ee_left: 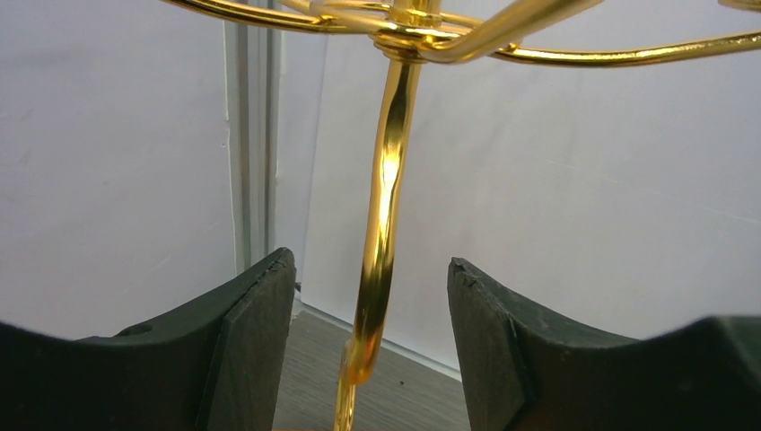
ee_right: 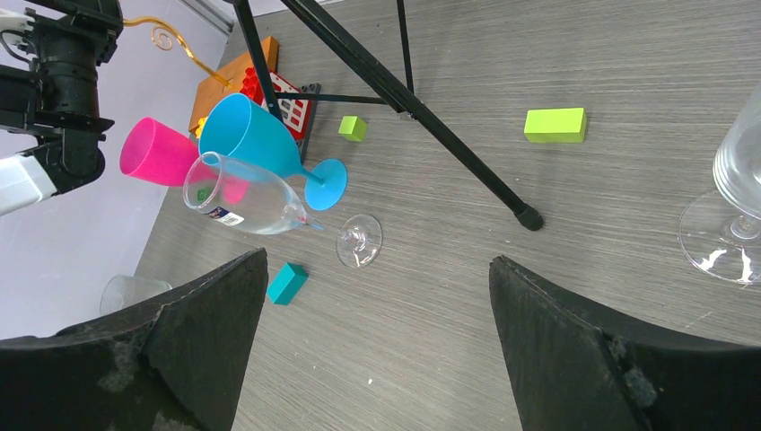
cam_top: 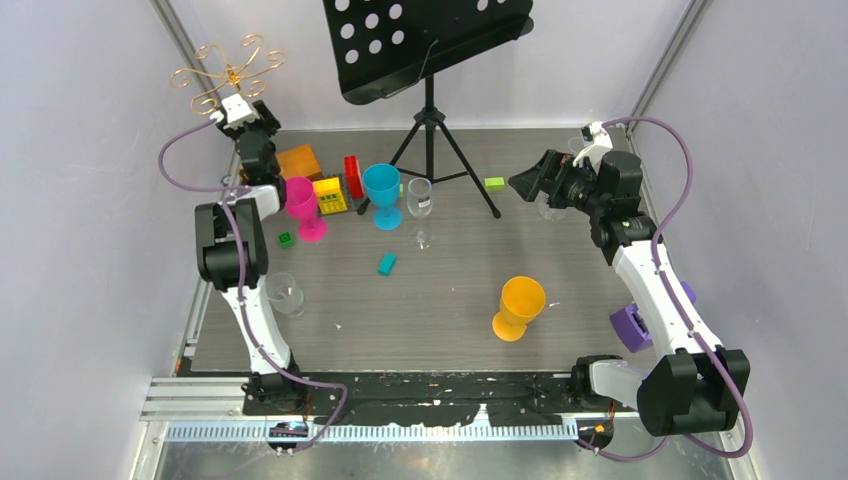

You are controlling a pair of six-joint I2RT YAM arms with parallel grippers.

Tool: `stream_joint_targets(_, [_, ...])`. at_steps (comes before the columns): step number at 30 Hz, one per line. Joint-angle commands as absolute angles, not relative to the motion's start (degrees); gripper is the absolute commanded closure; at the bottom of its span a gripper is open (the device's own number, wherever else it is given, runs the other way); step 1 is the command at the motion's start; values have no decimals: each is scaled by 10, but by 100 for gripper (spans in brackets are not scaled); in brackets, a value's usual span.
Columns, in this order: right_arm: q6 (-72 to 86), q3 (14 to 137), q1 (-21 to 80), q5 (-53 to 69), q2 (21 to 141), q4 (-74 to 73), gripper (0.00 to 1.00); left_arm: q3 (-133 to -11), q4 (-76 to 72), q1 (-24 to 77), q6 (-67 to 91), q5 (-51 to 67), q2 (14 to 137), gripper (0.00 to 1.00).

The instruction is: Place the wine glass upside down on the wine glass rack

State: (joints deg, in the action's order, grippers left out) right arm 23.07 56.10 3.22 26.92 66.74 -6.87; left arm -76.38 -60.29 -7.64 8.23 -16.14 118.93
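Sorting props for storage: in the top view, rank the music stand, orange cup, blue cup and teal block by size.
1. music stand
2. orange cup and blue cup: too alike to rank
3. teal block

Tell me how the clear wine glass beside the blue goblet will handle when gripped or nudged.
The clear wine glass looks thin-walled, so probably fragile under a hard squeeze. Its glossy bowl is likely slippery. Standing on a thin stem and small foot, it would probably tip if pushed high, perhaps against the blue goblet close by.
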Motion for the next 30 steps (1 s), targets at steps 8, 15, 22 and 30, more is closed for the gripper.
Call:
stream_joint_targets(8, [227,577,34,273,662,-45,0,-823,-597,-88,75,-167,1221,49])
stream_joint_targets(15, [227,578,34,273,662,-47,0,-831,-580,-88,61,-144,1220,79])
stream_joint_targets(22, [229,579,34,274,661,-47,0,-822,-571,-88,56,-132,1210,100])
stream_joint_targets(30, [231,580,34,276,660,-47,0,-783,-588,-88,66,-102,1155,100])
